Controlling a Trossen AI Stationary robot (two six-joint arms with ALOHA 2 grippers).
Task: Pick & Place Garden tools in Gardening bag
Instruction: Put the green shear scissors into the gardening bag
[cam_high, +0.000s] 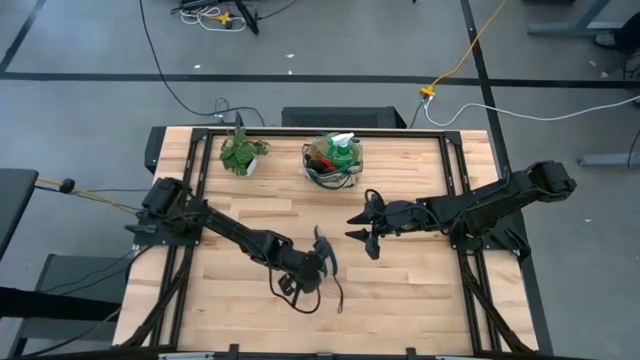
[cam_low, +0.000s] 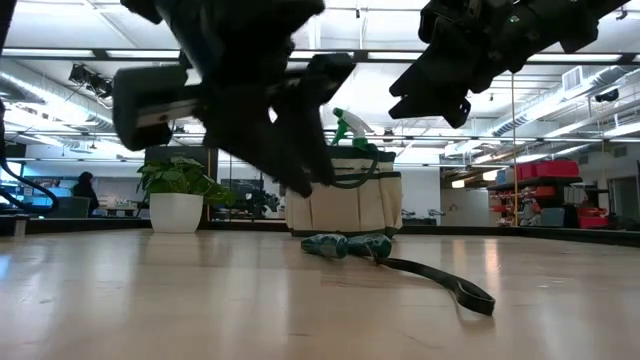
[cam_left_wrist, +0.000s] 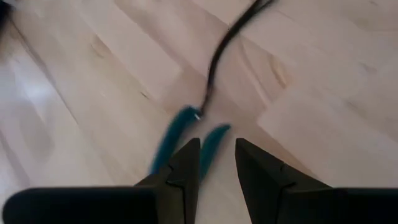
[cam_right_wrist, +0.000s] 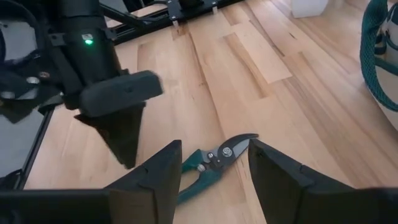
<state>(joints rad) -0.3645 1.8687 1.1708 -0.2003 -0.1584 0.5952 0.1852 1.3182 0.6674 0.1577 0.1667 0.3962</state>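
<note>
The pruning shears (cam_high: 326, 252) lie flat on the wooden table near its front middle. Their teal handles (cam_left_wrist: 180, 134) and a dark strap (cam_low: 440, 282) trail toward the near edge. My left gripper (cam_left_wrist: 217, 144) hovers open just above the handles and touches nothing. My right gripper (cam_high: 368, 226) waits open in the air to the right of the shears, which show beyond its fingers (cam_right_wrist: 214, 158). The beige gardening bag (cam_high: 335, 162) stands at the far middle, with a green spray bottle (cam_high: 345, 148) and a red-headed tool inside.
A leafy potted plant in a white pot (cam_high: 241, 155) stands at the far left of the bag. Dark frame rails run along the table's left and right sides (cam_high: 455, 170). Bare wood lies between the shears and the bag.
</note>
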